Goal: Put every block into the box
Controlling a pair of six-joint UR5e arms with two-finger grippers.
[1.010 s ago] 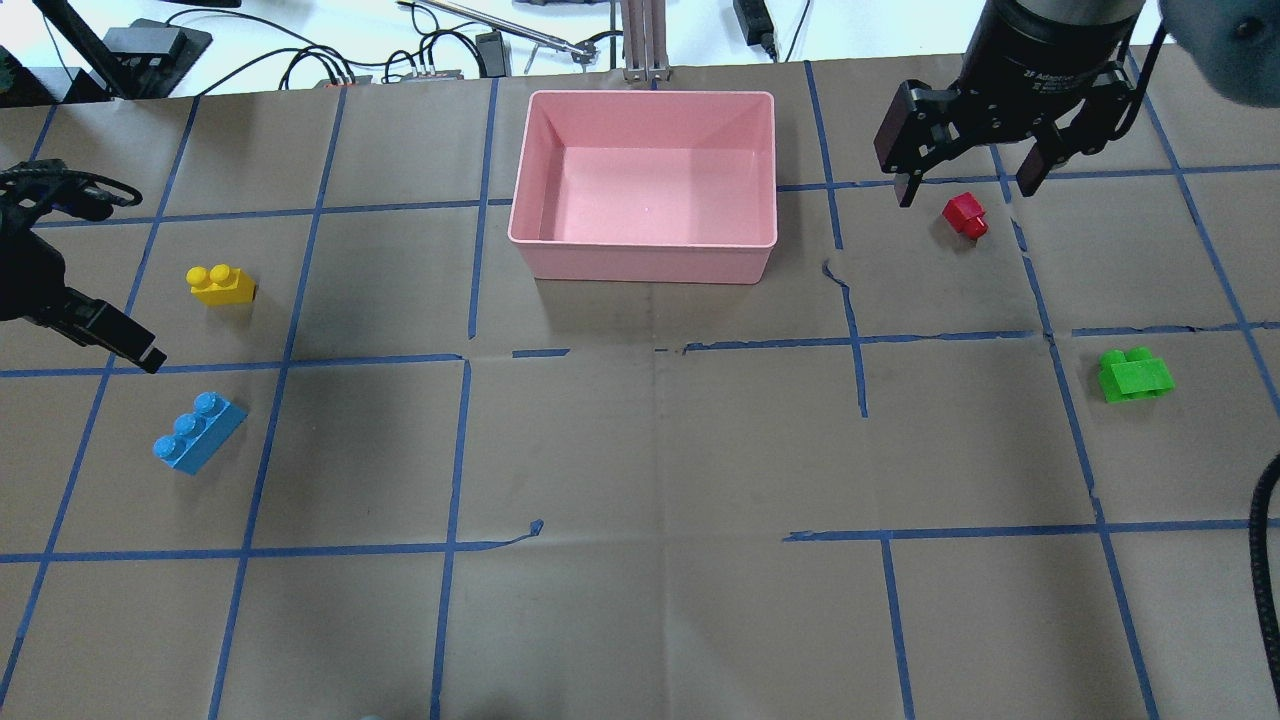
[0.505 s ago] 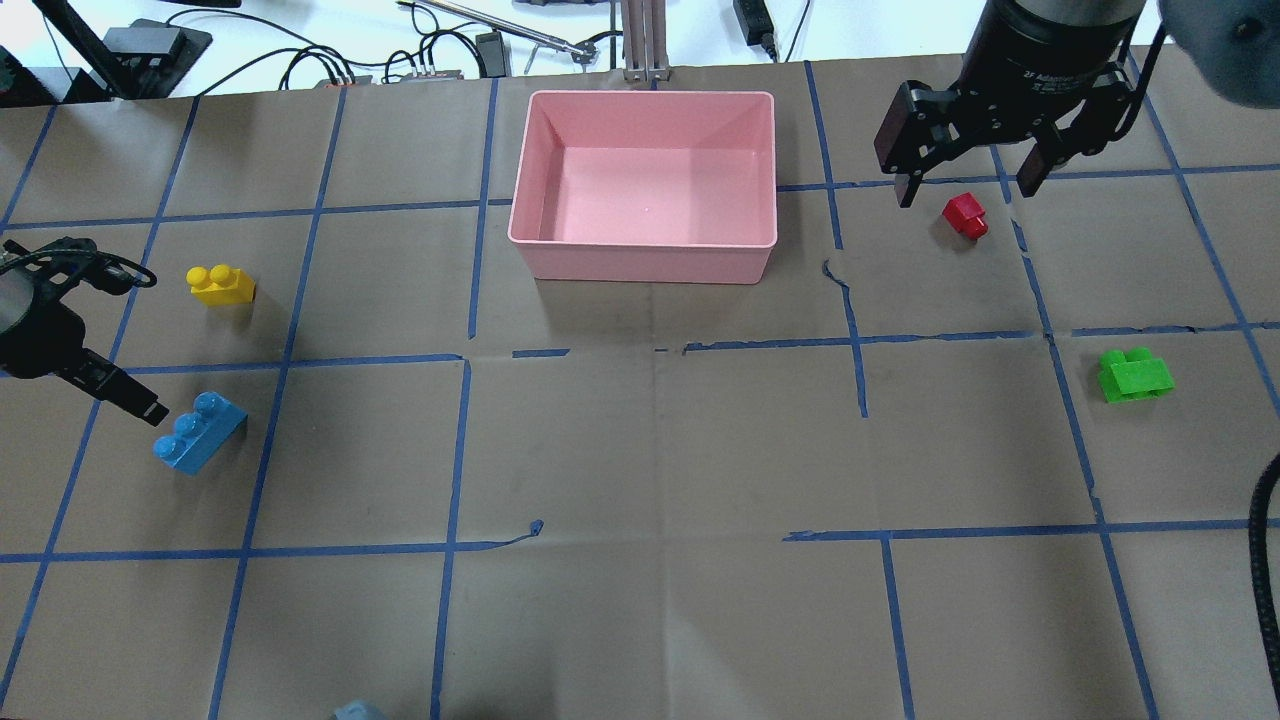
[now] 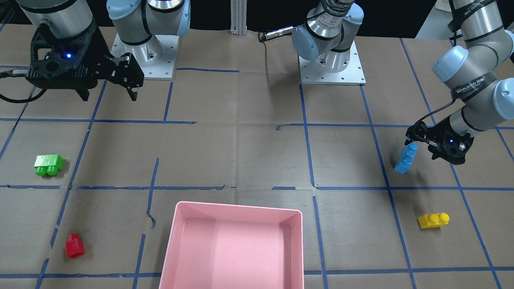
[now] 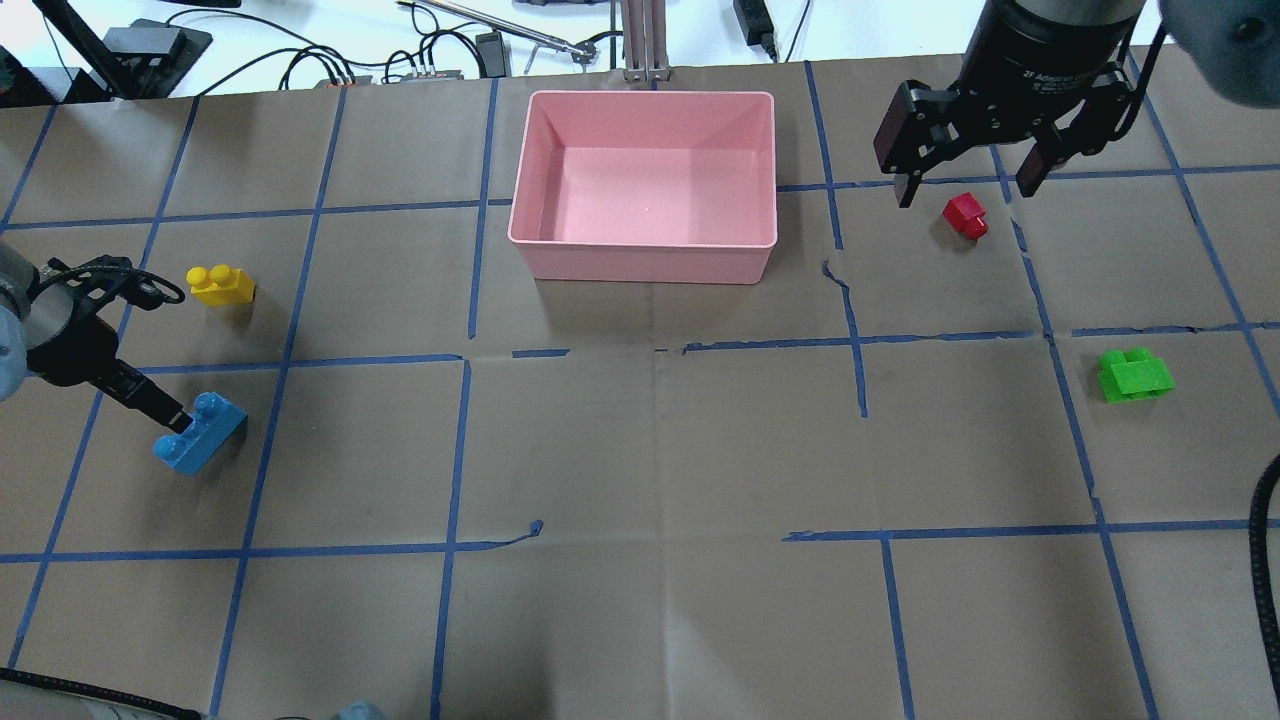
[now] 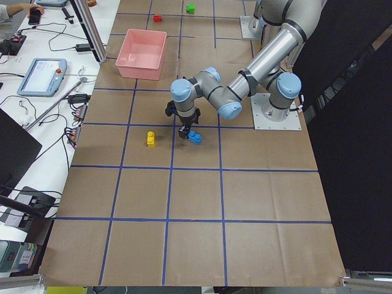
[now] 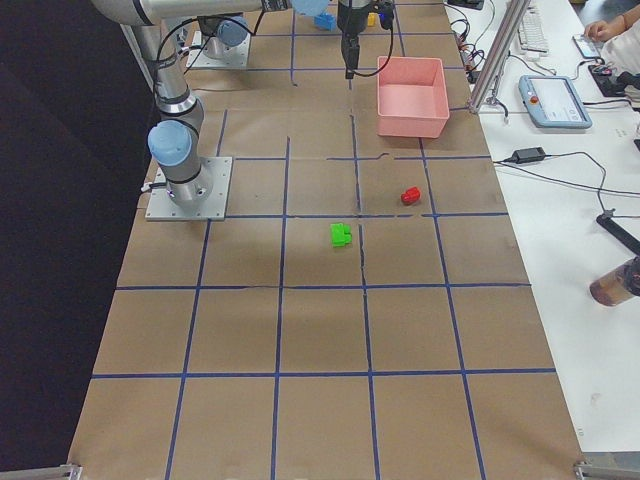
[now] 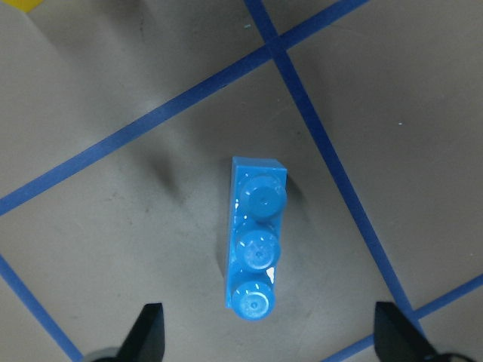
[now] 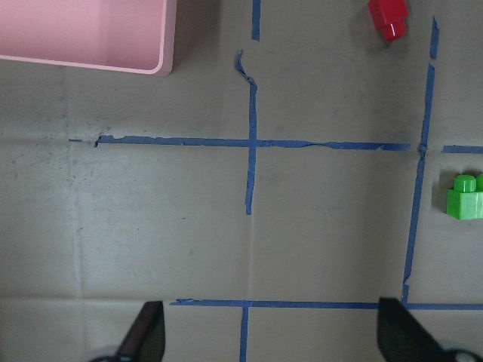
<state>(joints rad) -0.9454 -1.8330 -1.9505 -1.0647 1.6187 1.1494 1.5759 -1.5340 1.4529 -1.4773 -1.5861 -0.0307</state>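
The blue three-stud brick [image 4: 200,436] lies at the table's left, and shows in the front view [image 3: 405,159] and the left wrist view [image 7: 255,245]. My left gripper [image 4: 170,418] is open and empty, low over the brick's near end, one finger on each side [image 7: 273,332]. The yellow brick [image 4: 221,285] lies beyond it. My right gripper [image 4: 965,185] is open and empty, held high over bare table, on my side of the red brick [image 4: 965,215]. The green brick [image 4: 1135,375] lies at the right. The pink box [image 4: 650,262] stands empty at the far middle.
Brown paper with blue tape lines covers the table. Cables and gear lie past the far edge [image 4: 420,60]. The two arm bases [image 3: 331,60] stand on the robot's side. A side table with a tablet [image 6: 555,100] is along the far edge.
My left gripper has moved down towards the blue brick. The right gripper and all the bricks have stayed put.
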